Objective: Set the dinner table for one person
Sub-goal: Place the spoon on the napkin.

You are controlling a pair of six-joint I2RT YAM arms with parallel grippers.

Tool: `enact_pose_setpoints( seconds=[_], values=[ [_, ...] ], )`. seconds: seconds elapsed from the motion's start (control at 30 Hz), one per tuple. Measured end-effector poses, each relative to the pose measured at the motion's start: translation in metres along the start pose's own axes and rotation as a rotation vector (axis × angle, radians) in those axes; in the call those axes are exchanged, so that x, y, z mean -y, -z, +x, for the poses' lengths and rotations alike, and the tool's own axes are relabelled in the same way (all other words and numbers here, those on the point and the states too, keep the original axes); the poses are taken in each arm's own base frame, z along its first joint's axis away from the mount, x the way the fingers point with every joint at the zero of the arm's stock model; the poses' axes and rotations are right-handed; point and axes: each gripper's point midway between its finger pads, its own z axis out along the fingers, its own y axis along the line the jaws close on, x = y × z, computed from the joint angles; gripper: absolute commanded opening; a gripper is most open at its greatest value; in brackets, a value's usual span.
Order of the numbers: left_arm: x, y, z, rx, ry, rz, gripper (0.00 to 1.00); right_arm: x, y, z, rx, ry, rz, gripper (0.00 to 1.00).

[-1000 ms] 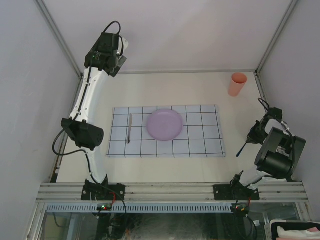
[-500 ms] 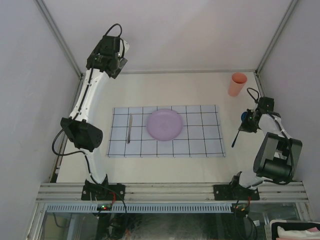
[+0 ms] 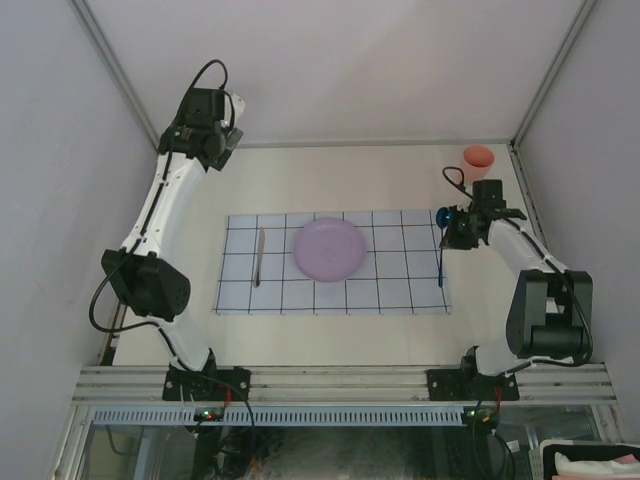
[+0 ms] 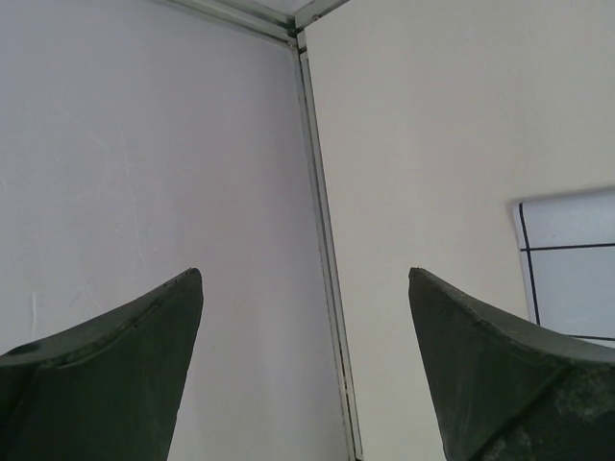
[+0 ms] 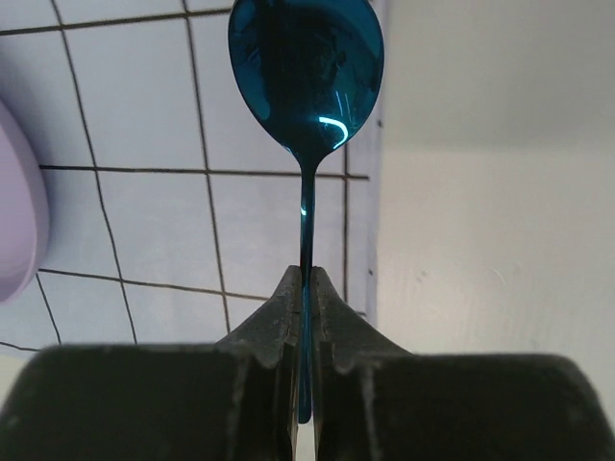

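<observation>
top external view: the dinner table [image 3: 330, 180] fills the floor of the enclosure, off-white and bare along its far strip, with a pale grid-patterned cloth [image 3: 400, 290] spread across its middle. a lilac plate [image 3: 329, 249] sits at the centre of that cloth, and a silver utensil [image 3: 259, 257] lies on the cloth just to the plate's left, pointing away from the arms. an orange cup [image 3: 476, 160] stands upright in the table's far right corner, off the cloth. the right gripper [image 3: 458, 228] is over the cloth's right edge, pinched tight on the thin handle of a blue spoon [image 3: 440, 262]; the right wrist view shows the bowl over the last column of squares, though whether it touches the cloth cannot be told. the left gripper [image 4: 306, 279] is raised by the far left corner, jaws spread wide with nothing between them.
</observation>
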Motion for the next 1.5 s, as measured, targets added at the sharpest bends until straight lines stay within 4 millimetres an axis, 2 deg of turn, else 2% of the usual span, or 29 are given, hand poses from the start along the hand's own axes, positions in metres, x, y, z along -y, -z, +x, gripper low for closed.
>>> enact_pose_setpoints(
  seconds=[0.17, 0.3, 0.43, 0.53, 0.77, 0.97, 1.23, 1.5],
  values=[
    [-0.012, 0.009, 0.022, -0.025, 0.049, -0.009, 0.98, -0.027, -0.016, -0.02, -0.038, 0.085, -0.034, 0.0],
    [-0.024, 0.014, 0.037, -0.049, 0.106, -0.001, 0.98, -0.054, -0.033, -0.042, -0.05, 0.17, -0.061, 0.0],
    [-0.035, 0.016, 0.055, -0.079, 0.165, -0.004, 0.98, -0.079, -0.049, -0.054, -0.059, 0.222, -0.092, 0.0],
    [-0.037, 0.017, 0.064, -0.099, 0.176, -0.007, 0.98, -0.09, -0.06, -0.045, -0.095, 0.24, -0.106, 0.0],
    [-0.031, 0.02, 0.066, -0.095, 0.191, 0.013, 0.97, -0.106, -0.071, -0.011, -0.179, 0.231, -0.123, 0.0],
    [-0.027, 0.023, 0.069, -0.091, 0.197, 0.03, 0.96, -0.113, -0.072, -0.005, -0.188, 0.2, -0.109, 0.0],
    [-0.026, 0.025, 0.07, -0.088, 0.196, 0.036, 0.96, -0.112, -0.071, 0.02, -0.232, 0.14, -0.065, 0.0],
    [-0.021, 0.03, 0.08, -0.098, 0.19, 0.043, 0.96, -0.102, -0.053, 0.046, -0.244, 0.12, -0.04, 0.0]
  ],
)
